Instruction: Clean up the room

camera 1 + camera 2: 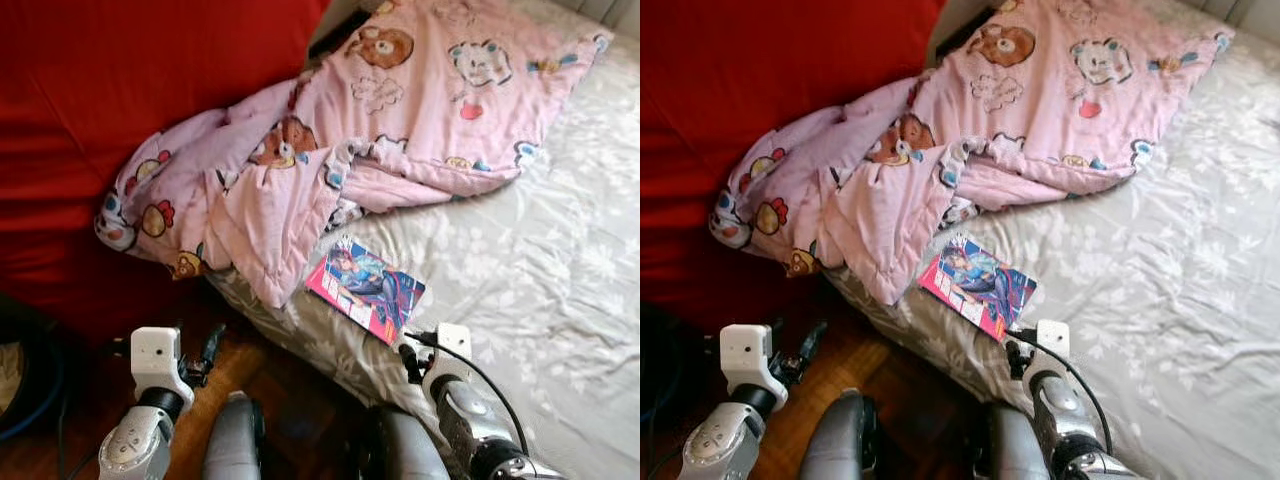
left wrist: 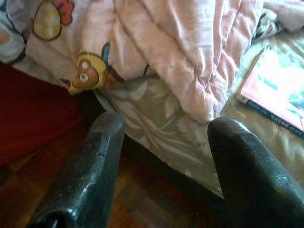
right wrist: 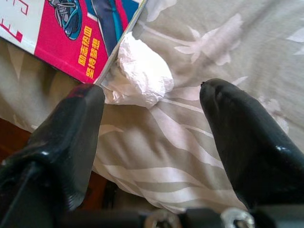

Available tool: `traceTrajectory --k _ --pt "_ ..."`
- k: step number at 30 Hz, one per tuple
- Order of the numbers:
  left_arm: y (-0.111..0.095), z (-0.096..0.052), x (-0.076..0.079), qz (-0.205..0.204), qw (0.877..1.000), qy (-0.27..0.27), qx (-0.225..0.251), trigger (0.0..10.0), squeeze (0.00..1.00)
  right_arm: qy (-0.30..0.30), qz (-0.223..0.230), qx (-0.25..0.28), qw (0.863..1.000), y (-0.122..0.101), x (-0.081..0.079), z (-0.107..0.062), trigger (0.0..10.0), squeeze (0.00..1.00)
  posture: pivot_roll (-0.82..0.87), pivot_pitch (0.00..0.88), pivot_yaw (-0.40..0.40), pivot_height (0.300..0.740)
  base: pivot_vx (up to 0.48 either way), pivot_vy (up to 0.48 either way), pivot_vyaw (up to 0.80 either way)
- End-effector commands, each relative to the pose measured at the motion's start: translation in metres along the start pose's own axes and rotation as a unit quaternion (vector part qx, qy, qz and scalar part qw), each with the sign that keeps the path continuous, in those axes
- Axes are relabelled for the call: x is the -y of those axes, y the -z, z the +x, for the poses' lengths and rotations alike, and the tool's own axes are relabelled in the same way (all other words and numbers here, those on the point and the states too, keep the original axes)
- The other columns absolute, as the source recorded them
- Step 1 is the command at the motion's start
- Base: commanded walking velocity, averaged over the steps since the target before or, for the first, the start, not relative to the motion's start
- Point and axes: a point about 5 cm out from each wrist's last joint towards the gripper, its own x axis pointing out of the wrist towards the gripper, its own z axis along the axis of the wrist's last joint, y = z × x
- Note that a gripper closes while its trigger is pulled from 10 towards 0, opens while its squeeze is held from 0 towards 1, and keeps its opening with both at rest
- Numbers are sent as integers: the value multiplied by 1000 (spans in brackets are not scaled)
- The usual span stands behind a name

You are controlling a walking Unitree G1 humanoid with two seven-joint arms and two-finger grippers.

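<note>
A colourful book [image 1: 365,287] lies flat near the bed's corner, just below a rumpled pink quilt [image 1: 400,110] printed with cartoon bears. A crumpled white tissue [image 3: 142,71] rests on the sheet against the book's [image 3: 71,33] edge. My right gripper [image 3: 152,92] is open and low at the bed's edge, its fingers on either side of the tissue but short of it. My left gripper [image 2: 166,137] is open over the wooden floor, facing the hanging quilt corner [image 2: 190,61], and holds nothing.
The bed carries a grey floral sheet [image 1: 540,260], bare to the right. A red fabric surface [image 1: 120,80] rises at the left. Wooden floor [image 1: 250,370] shows between it and the bed. A dark round object with a blue rim [image 1: 20,380] sits far left.
</note>
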Motion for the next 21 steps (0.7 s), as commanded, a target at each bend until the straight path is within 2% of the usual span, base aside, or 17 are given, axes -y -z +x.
traceTrajectory --k 1,10,11,15,16,17,18,21 --pt "4 -7 0 -4 1000 -4 -13 10000 0 10 2 -23 1000 12 4 -3 10000 0 176 443 -86 660 0 0 0" --pt "-3 -20 0 0 1000 -6 -23 10000 0 17 19 -21 999 7 -2 0 10000 0 225 464 -72 660 0 0 0" --pt "-3 -24 -1 2 1000 -8 -26 10000 0 18 19 -22 999 7 -2 0 0 0 231 466 -69 660 0 0 0" --pt "-3 -29 -2 6 999 -9 -31 10000 0 20 17 -23 999 5 -3 0 0 0 240 471 -65 660 0 0 0" --pt "-3 -31 -3 7 999 -9 -33 10000 0 21 16 -24 999 4 -4 1 7020 0 241 473 -65 660 0 0 0" --pt "-4 -32 -3 7 999 -10 -34 10000 0 22 15 -24 999 4 -4 1 7020 0 243 474 -64 660 0 0 0" --pt "-4 -33 -3 7 999 -10 -35 10000 0 24 15 -25 999 3 -3 1 10000 0 244 475 -62 660 0 0 0" --pt "-4 -34 -2 8 999 -10 -37 10000 0 27 16 -25 999 2 -3 1 10000 0 248 477 -58 660 0 0 0"
